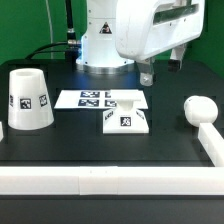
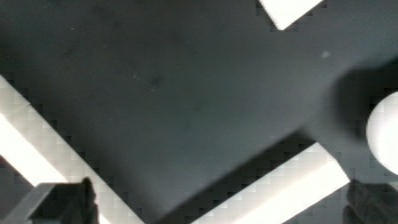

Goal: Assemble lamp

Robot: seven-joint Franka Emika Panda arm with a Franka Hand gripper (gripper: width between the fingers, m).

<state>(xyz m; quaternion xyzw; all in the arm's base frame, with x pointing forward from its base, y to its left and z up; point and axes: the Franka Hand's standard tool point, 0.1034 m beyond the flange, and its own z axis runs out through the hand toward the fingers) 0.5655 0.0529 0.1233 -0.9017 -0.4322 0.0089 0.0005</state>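
The white cone shade (image 1: 28,100) stands upright at the exterior view's left. The flat square base (image 1: 127,120) lies mid-table with its tags showing. The rounded bulb (image 1: 197,108) lies at the exterior view's right, near the side rail; its edge also shows in the wrist view (image 2: 381,125). My gripper (image 1: 161,66) hangs above the table in front of the base and to the left of the bulb, touching nothing. In the wrist view the gripper (image 2: 217,210) is open and empty, with its fingers (image 2: 54,205) far apart over the table's white rails.
The marker board (image 1: 97,99) lies flat behind the base. A white rail (image 1: 100,180) borders the table's front and another (image 1: 212,145) its right side; they meet in a corner in the wrist view (image 2: 267,180). A white corner (image 2: 294,10) shows there too; I cannot tell which part it belongs to.
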